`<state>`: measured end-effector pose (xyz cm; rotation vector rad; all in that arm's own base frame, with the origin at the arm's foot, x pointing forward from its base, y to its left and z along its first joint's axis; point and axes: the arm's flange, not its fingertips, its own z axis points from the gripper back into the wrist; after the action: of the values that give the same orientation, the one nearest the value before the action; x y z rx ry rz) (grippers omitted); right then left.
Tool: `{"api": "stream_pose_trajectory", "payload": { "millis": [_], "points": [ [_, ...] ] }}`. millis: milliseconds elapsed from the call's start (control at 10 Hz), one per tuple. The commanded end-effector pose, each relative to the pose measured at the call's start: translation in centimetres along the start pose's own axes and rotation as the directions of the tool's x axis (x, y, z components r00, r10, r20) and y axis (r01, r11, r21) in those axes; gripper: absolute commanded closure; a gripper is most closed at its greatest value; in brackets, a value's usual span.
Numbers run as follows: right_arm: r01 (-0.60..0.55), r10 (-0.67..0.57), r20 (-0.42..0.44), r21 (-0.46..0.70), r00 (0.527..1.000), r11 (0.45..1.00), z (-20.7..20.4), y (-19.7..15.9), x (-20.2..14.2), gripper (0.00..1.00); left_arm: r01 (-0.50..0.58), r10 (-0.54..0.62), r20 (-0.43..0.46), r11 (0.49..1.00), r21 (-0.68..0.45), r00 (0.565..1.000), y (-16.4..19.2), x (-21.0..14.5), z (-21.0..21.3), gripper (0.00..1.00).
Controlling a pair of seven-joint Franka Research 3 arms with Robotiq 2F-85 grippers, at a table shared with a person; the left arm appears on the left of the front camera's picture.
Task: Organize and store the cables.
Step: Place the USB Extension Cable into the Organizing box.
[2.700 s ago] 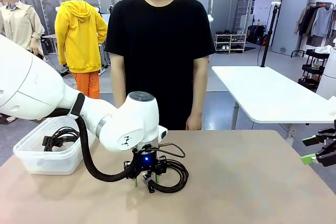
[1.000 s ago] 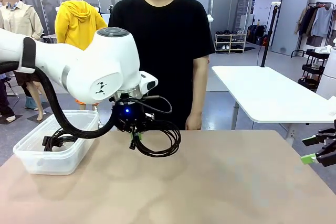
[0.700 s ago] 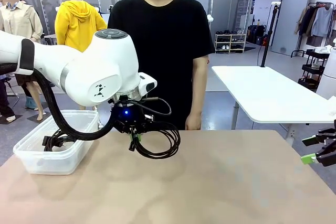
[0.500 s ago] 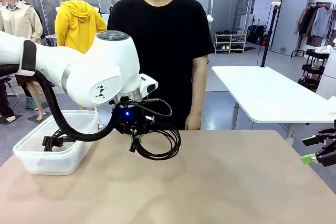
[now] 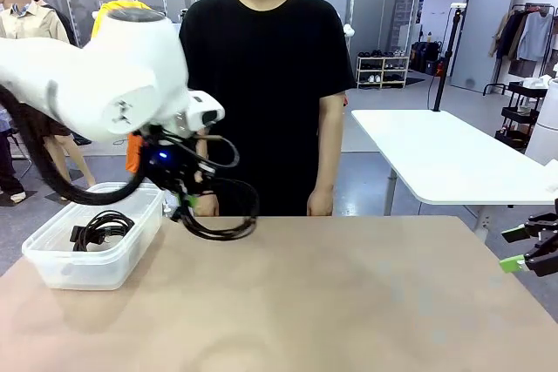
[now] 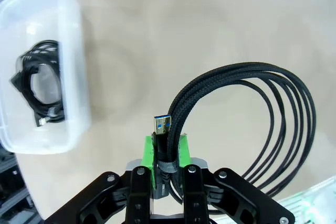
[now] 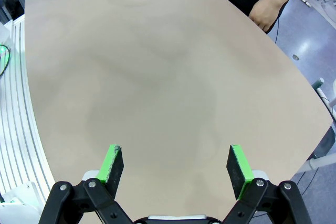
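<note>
A coiled black cable [image 5: 223, 217] hangs above the table's left part, just right of the clear plastic bin [image 5: 52, 269]. My left gripper [image 5: 188, 206] is shut on it. In the left wrist view the left gripper [image 6: 167, 153] pinches the bundle below a blue-tipped USB plug [image 6: 162, 124], and the cable's loops [image 6: 286, 95] fan out to the right. Another coiled cable [image 5: 101, 228] lies inside the bin [image 6: 68, 40], where it shows as a dark coil [image 6: 38, 85]. My right gripper [image 5: 526, 250] sits at the table's right edge, and the right gripper [image 7: 174, 163] is open over bare tabletop.
A person in a black shirt [image 5: 261, 76] stands at the far side with arms down; one hand [image 7: 264, 11] hangs by the table's far edge. The tan tabletop [image 5: 366, 302] stretches out right of the bin. A white table [image 5: 436, 158] stands farther back.
My left arm has swung left with the coil, from the table's middle to just beside the bin. The right gripper has stayed put.
</note>
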<state>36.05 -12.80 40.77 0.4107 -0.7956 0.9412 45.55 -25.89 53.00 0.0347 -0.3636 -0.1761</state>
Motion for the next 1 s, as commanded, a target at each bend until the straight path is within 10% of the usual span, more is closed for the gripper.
{"api": "stream_pose_trajectory", "payload": {
  "millis": [0, 500, 900],
  "points": [
    [0.020, -0.020, 0.009, 0.002, 1.000, 1.000, 0.0, -0.1, 0.3, 0.00, 0.006, -0.006, 0.042, 1.000, 0.011, 0.999, 4.9, -0.6, 1.3, 0.80],
    [0.020, -0.020, 0.009, 0.002, 1.000, 1.000, 0.0, -0.1, 0.3, 0.00, -0.167, 0.158, 0.210, 0.986, 0.027, 0.965, 20.8, -1.7, 0.2, 0.80],
    [0.020, -0.020, 0.009, 0.002, 1.000, 1.000, 0.0, -0.1, 0.3, 0.00, -0.297, 0.273, 0.216, 0.951, 0.085, 0.937, 26.7, -1.3, -4.9, 0.80]
  ]
}}
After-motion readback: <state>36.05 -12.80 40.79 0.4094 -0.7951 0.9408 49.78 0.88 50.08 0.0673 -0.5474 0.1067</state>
